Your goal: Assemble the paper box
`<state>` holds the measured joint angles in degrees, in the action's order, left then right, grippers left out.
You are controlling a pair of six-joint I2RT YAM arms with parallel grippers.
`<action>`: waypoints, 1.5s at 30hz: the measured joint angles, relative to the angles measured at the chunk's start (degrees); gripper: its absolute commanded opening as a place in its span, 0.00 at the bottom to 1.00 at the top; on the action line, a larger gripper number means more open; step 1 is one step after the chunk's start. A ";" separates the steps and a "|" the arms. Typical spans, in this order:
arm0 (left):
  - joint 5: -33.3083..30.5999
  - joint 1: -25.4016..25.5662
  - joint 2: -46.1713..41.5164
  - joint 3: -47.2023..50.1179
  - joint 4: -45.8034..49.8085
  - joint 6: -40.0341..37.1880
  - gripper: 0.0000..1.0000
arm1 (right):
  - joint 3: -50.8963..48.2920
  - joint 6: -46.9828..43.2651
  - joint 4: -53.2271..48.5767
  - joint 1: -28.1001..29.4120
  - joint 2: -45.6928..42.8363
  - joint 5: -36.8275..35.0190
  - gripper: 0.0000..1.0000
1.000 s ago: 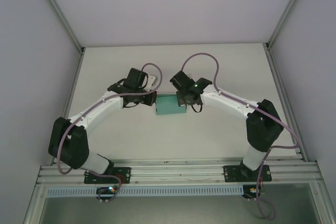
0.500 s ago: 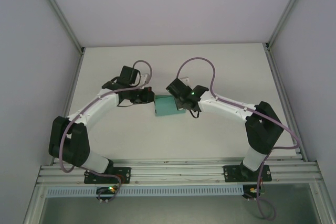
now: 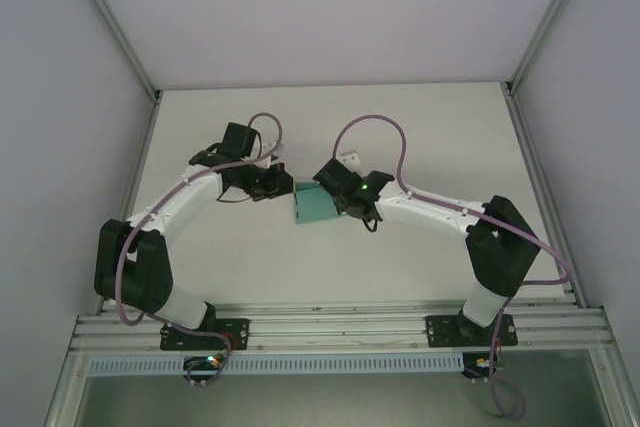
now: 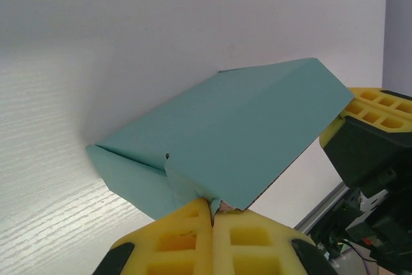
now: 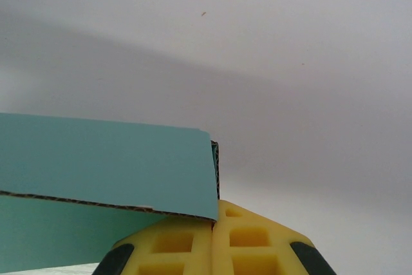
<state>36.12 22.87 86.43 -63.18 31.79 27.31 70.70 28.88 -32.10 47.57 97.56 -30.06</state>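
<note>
paper box (image 3: 310,209) between left gripper (image 4: 211,205) and right gripper (image 5: 214,222), each one's jaws clamped on its edge.

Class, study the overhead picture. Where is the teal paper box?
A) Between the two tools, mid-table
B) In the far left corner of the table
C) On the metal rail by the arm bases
A: the paper box sits mid-table, between the left tool and the right tool.
</note>
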 measured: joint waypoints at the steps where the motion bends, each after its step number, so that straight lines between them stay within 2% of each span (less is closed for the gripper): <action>1: 0.31 -0.09 0.13 0.00 -0.02 0.17 0.00 | -0.09 -0.22 0.20 0.00 -0.02 -0.02 0.00; 21: 6.99 -3.82 5.66 -3.34 3.21 7.32 0.00 | -0.44 -2.19 1.99 0.68 0.00 -0.20 0.00; 25: 2.91 -2.23 5.77 -5.35 6.60 4.70 0.00 | -0.46 -2.19 1.97 0.70 0.00 -0.22 0.00; 30: -5.84 1.68 5.31 -6.23 8.22 1.73 0.00 | -0.74 -2.12 2.16 0.70 -0.07 -0.66 0.00; 32: -10.10 3.98 3.91 -5.27 7.63 1.44 0.00 | -0.98 -2.10 2.16 0.70 -0.11 -1.05 0.00; 35: -13.05 6.03 1.46 -1.53 4.96 1.68 0.00 | -1.11 -2.08 2.19 0.70 -0.24 -1.09 0.00; 39: -16.59 8.39 -0.28 1.51 2.43 1.84 0.00 | -1.77 -1.95 2.62 0.68 -0.79 -1.01 0.08; 45: -21.97 10.93 -1.05 2.29 0.63 1.77 0.00 | -4.76 -3.21 3.45 -1.16 -4.87 3.52 0.42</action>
<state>14.15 33.80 85.38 -60.88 32.42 29.08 65.93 25.67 -28.64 46.41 92.68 -26.55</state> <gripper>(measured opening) 0.046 0.328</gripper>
